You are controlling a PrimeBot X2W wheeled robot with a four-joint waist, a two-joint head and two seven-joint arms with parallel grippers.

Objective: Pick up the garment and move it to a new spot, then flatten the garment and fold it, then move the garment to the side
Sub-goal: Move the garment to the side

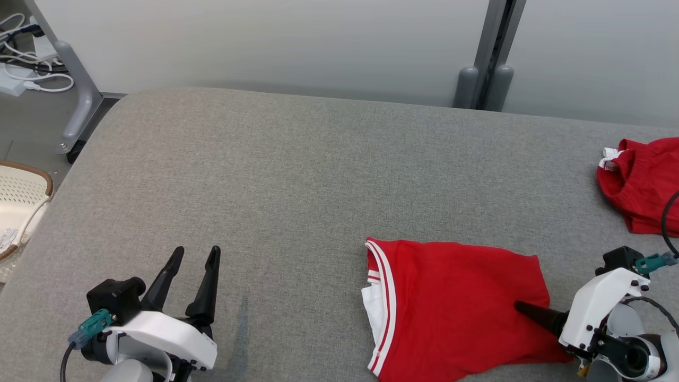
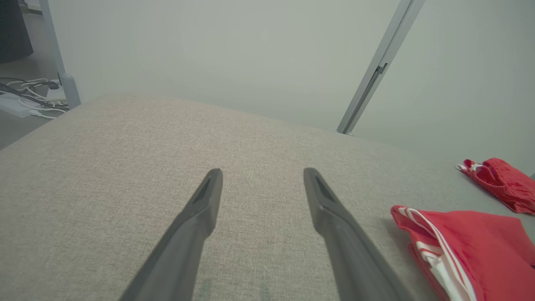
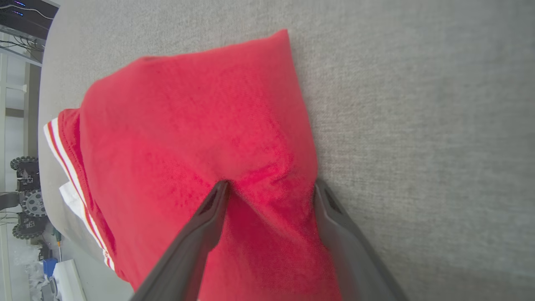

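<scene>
A folded red garment (image 1: 456, 302) with white-striped trim lies flat on the grey table (image 1: 265, 175), near the front edge and right of centre. In the right wrist view the garment (image 3: 188, 138) sits under my right gripper (image 3: 269, 188). That gripper's jaws are spread wide, one finger pressed onto the cloth and the other at its edge, with a bulge of fabric between them. My right gripper (image 1: 530, 318) comes in from the garment's right end. My left gripper (image 1: 197, 252) stands open over bare table at the front left, well apart from the garment (image 2: 468, 246); the left gripper (image 2: 262, 172) holds nothing.
A second crumpled red garment (image 1: 644, 183) lies at the table's right edge, and this second garment (image 2: 501, 182) is beyond the folded one. A white basket (image 1: 21, 196) stands off the table's left side. Cables (image 1: 26, 53) lie on the floor at the back left. A grey post (image 1: 490, 53) rises behind the table.
</scene>
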